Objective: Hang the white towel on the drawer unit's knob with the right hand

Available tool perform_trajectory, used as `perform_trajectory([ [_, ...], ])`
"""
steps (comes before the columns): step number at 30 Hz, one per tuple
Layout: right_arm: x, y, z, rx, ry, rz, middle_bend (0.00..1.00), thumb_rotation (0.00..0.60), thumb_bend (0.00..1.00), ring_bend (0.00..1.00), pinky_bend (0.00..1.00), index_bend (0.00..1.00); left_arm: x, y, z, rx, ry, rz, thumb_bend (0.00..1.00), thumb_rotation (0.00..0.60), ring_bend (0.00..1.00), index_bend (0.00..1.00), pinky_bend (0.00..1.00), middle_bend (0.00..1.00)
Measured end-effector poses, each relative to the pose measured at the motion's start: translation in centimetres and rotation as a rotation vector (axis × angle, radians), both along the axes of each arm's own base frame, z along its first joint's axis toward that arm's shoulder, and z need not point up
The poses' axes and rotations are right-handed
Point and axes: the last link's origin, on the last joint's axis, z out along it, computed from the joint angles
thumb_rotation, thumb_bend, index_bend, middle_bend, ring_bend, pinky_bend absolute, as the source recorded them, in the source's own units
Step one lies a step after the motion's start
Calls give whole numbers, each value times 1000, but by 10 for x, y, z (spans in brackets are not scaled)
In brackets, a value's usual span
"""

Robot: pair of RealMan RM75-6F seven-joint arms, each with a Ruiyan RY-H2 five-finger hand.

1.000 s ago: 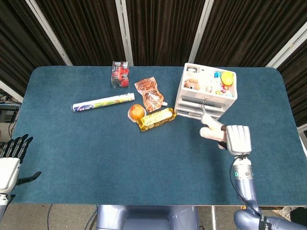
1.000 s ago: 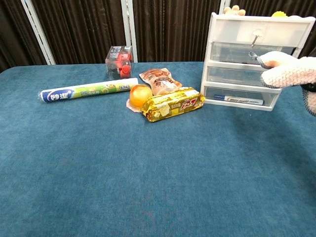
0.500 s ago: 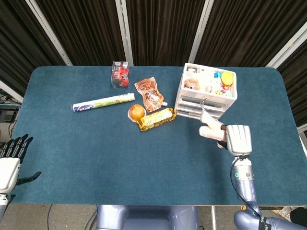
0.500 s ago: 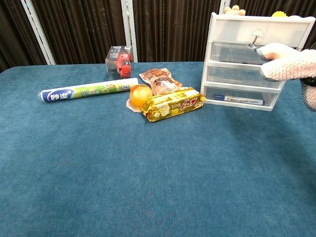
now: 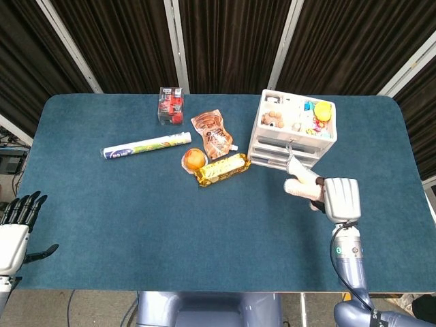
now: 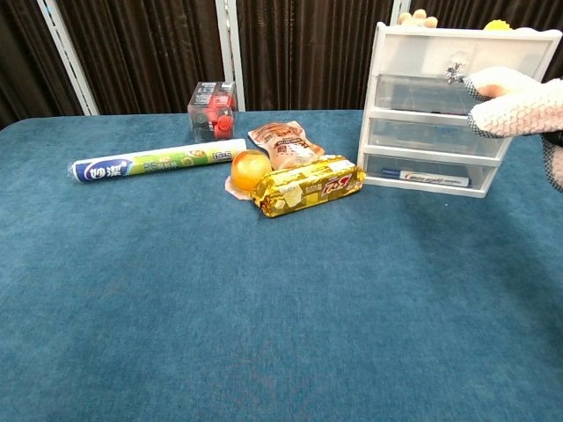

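The white towel (image 6: 519, 105) is held up in front of the white drawer unit (image 6: 413, 132), gripped by my right hand (image 5: 339, 197). In the chest view the towel's loop end sits right at the metal knob (image 6: 456, 67) on the top drawer; whether it is hooked over the knob I cannot tell. The head view shows the towel (image 5: 302, 180) stretching from my right hand toward the drawer unit (image 5: 295, 129). My left hand (image 5: 17, 218) hangs open off the table's near left corner, holding nothing.
Left of the drawers lie a gold snack pack (image 6: 308, 185), an orange (image 6: 250, 167), a brown pouch (image 6: 283, 141), a rolled tube (image 6: 154, 161) and a small clear box with red items (image 6: 212, 110). Small toys fill the drawer unit's top tray (image 5: 300, 112).
My right hand has lifted the towel slightly up and to the right, bringing its loop end up to the knob. The left hand has not moved.
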Motion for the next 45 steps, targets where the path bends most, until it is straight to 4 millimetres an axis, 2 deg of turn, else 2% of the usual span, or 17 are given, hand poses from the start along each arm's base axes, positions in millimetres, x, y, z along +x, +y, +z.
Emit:
perform_trajectory([
  [18, -9, -9, -8, 11, 14, -43, 1000, 600, 465, 990, 922, 841, 0, 0, 0, -2, 1, 4, 0, 600, 0, 0, 0, 0],
  [21, -13, -9, -10, 16, 16, -55, 984, 600, 400, 959, 898, 786, 0, 0, 0, -4, 0, 5, 0, 600, 0, 0, 0, 0],
  [22, -14, -9, -10, 19, 16, -58, 939, 600, 337, 914, 849, 722, 0, 0, 0, -4, 0, 5, 0, 600, 0, 0, 0, 0],
  [24, -16, -8, -12, 31, 25, -62, 776, 600, 216, 767, 701, 543, 0, 0, 0, -4, 0, 5, 0, 600, 0, 0, 0, 0],
  [26, -19, -6, -13, 51, 33, -71, 529, 600, 105, 538, 558, 306, 0, 0, 0, -4, 0, 5, 0, 600, 0, 0, 0, 0],
  [29, -23, -1, -16, 109, 41, -104, 296, 600, 17, 309, 465, 99, 0, 0, 0, -4, 0, 2, 0, 600, 0, 0, 0, 0],
  [31, -25, 5, -17, 153, 53, -129, 190, 600, 0, 198, 386, 35, 0, 0, 0, -4, 1, 1, 0, 600, 0, 0, 0, 0],
  [33, -30, 12, -15, 197, 73, -159, 120, 600, 0, 111, 315, 16, 0, 0, 0, -4, 1, -2, 0, 600, 0, 0, 0, 0],
  [36, -36, 22, -9, 229, 93, -182, 65, 600, 0, 29, 221, 2, 0, -1, 0, -2, 2, -5, 0, 600, 0, 0, 0, 0],
  [39, -45, 33, 0, 252, 109, -204, 25, 600, 0, 0, 122, 2, 0, -1, 1, 0, 4, -8, 0, 600, 0, 0, 0, 0],
  [45, -58, 60, 20, 269, 129, -184, 0, 600, 0, 0, 65, 0, -1, -1, 1, 0, 17, -8, 0, 600, 0, 0, 0, 0],
])
